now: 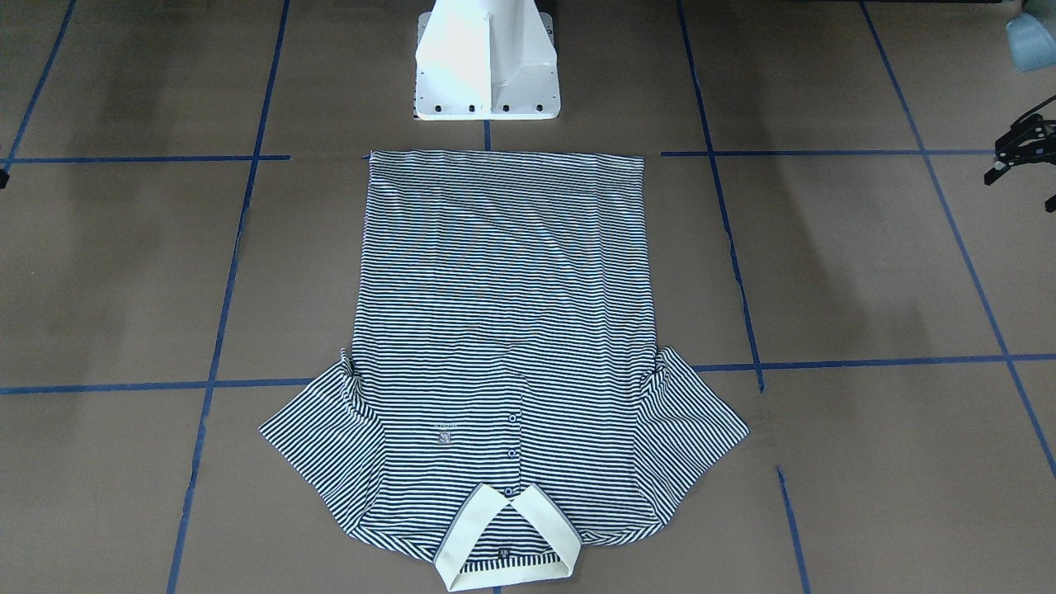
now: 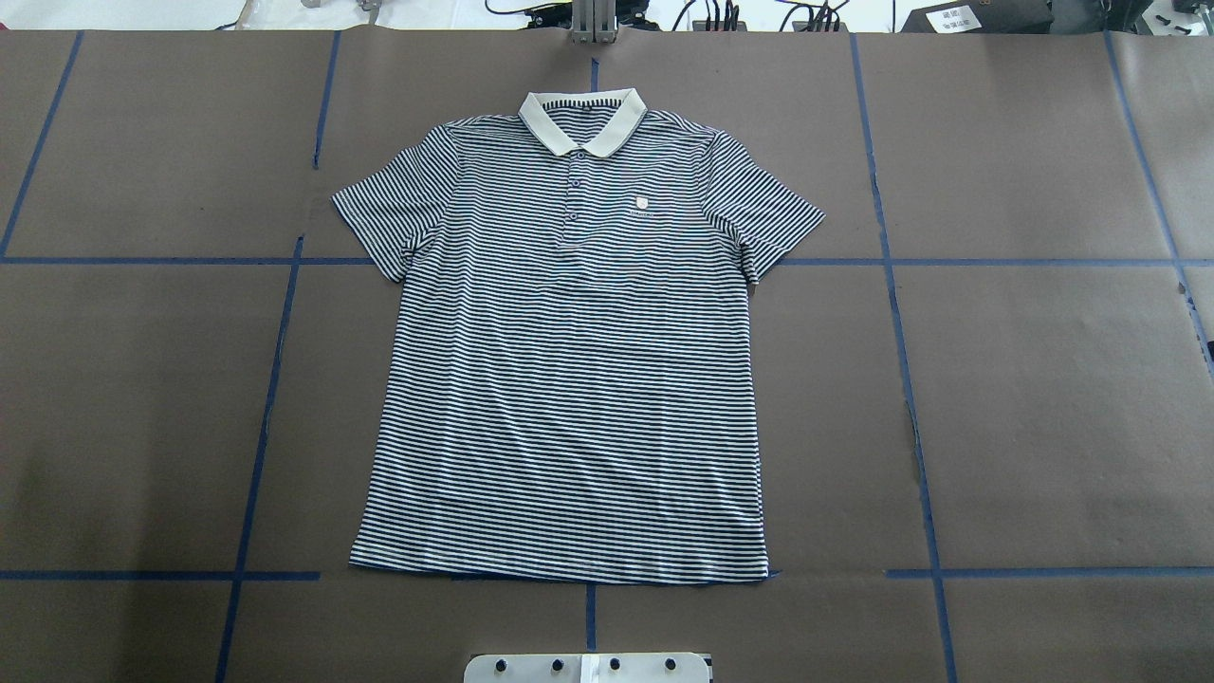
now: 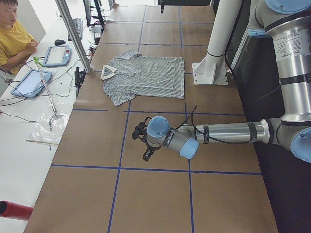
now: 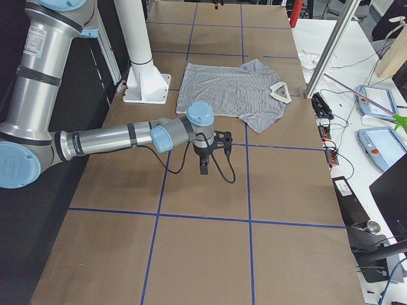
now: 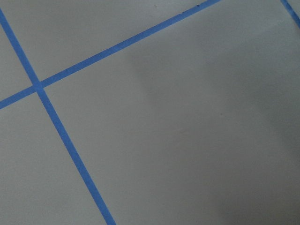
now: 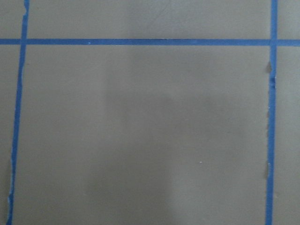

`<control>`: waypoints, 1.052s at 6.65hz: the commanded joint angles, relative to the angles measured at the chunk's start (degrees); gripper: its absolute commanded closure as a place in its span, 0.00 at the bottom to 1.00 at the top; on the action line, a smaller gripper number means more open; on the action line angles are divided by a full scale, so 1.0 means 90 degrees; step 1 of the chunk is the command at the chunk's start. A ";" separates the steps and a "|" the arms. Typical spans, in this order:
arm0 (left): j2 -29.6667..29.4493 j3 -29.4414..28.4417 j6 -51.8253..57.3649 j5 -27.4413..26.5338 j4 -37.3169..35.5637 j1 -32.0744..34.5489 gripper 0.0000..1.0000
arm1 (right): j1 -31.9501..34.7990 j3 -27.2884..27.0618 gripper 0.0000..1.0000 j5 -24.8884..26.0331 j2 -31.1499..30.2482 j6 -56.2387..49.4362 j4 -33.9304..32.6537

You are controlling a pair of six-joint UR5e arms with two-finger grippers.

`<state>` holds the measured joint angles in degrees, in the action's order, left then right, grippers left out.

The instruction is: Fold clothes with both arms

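Observation:
The striped polo shirt [image 2: 569,379] lies flat and face up in the middle of the table, sleeves spread, cream collar [image 2: 581,119] at the far side from the robot. It also shows in the front view [image 1: 503,330]. My left gripper [image 3: 144,145] hovers over bare table far to the shirt's side; part of it shows at the front view's right edge [image 1: 1023,153]. My right gripper [image 4: 203,166] hovers over bare table at the opposite side. Both are open. Both wrist views show only table and blue tape.
The white pedestal base [image 1: 487,66] stands just behind the shirt's hem. Blue tape lines [image 2: 275,379] grid the brown table. An operator [image 3: 14,41], tablets and a metal post [image 3: 73,34] are along the far side of the table.

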<state>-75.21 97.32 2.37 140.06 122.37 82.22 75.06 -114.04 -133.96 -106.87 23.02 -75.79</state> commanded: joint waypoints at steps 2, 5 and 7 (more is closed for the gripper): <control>-0.0528 0.0305 -0.0029 -0.0764 -0.1699 0.0387 0.00 | 0.0840 0.0327 0.00 0.0088 0.0360 -0.1854 -0.1266; -0.0843 0.0925 -0.0020 -0.1344 -0.2952 -0.0248 0.00 | 0.0646 0.0318 0.00 -0.0008 0.0379 -0.1806 -0.1034; -0.1143 0.0751 -0.0271 -0.1276 -0.2894 -0.0337 0.00 | -0.0308 0.0367 0.00 0.0089 0.1029 -0.0973 -0.0691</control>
<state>-83.72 105.12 1.51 128.24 96.11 79.55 76.74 -110.99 -133.63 -101.37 9.14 -83.32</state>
